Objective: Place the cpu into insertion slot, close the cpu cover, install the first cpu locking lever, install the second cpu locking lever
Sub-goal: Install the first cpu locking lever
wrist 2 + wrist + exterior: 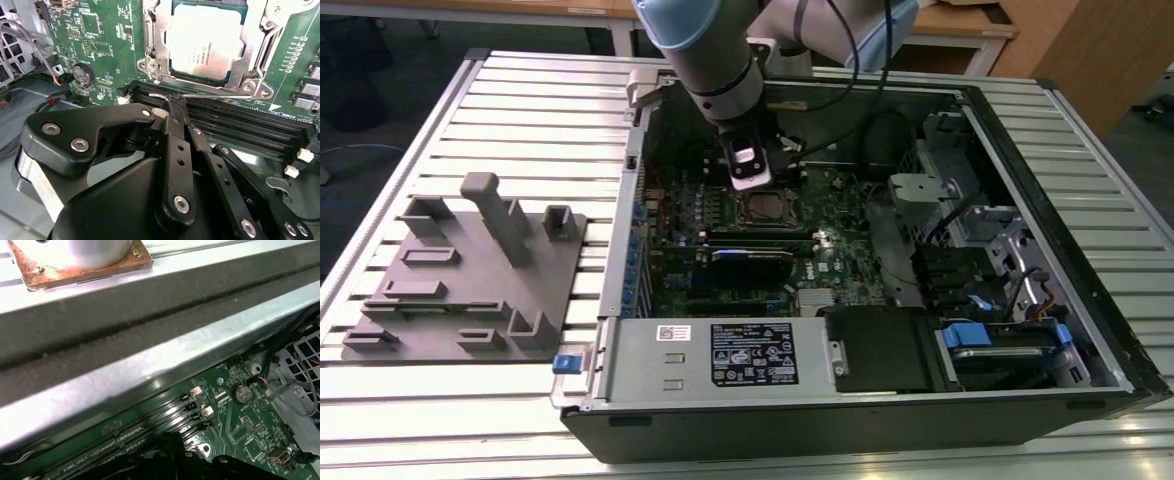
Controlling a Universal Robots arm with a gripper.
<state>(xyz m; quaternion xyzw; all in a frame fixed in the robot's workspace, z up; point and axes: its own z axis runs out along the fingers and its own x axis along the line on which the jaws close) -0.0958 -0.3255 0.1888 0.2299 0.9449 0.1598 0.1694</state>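
Bits I can't see properly right now

In the second wrist view the cpu [207,45] and cover [155,42] get chopped off by the picture's edge, and my gripper [175,104] blocks part of the memory slots [240,120]. In the exterior view my arm [707,50] hides the board's [841,200] far edge.

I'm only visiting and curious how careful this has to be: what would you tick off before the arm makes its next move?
1. cpu lying flat, edges square: ok.
2. cpu cover folded down around the chip: ok.
3. gripper shut on the locking lever: ok, as far as the second wrist view shows.
4. That lever latched down: cannot tell.
5. memory slots beside the fingertips unobstructed: ok.
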